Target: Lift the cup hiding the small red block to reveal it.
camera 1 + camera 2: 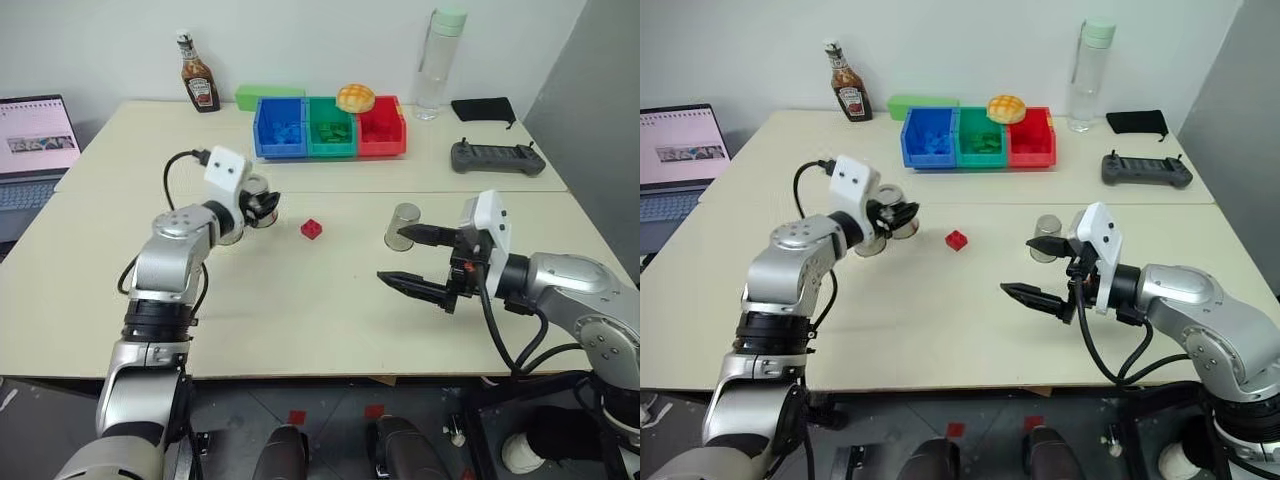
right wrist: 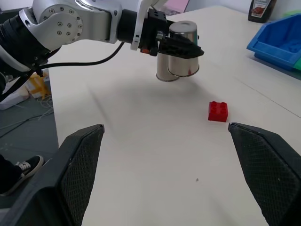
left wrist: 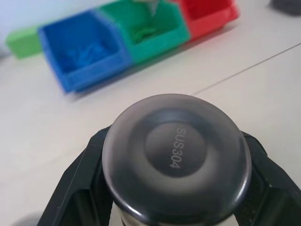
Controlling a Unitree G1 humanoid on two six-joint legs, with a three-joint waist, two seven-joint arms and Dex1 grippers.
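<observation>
My left gripper point(image 1: 262, 207) is shut on a silver metal cup point(image 2: 184, 52) and holds it upside down, lifted off the table, left of the small red block point(image 1: 311, 229). The block lies uncovered on the table. In the left wrist view the cup's base point(image 3: 176, 155) sits between my two black fingers point(image 3: 75, 188). A second cup point(image 2: 162, 70) stands on the table just left of the held one. A third cup point(image 1: 402, 226) stands upside down right of the block. My right gripper point(image 1: 392, 256) hovers open in front of that third cup, with nothing in it.
Blue point(image 1: 279, 126), green point(image 1: 331, 128) and red point(image 1: 381, 128) bins stand at the back with a bun point(image 1: 355, 97) on top. A ketchup bottle point(image 1: 198, 74), a water bottle point(image 1: 439, 62), a controller point(image 1: 497, 157), a black pouch point(image 1: 483, 108) and a laptop point(image 1: 35, 150) ring the table.
</observation>
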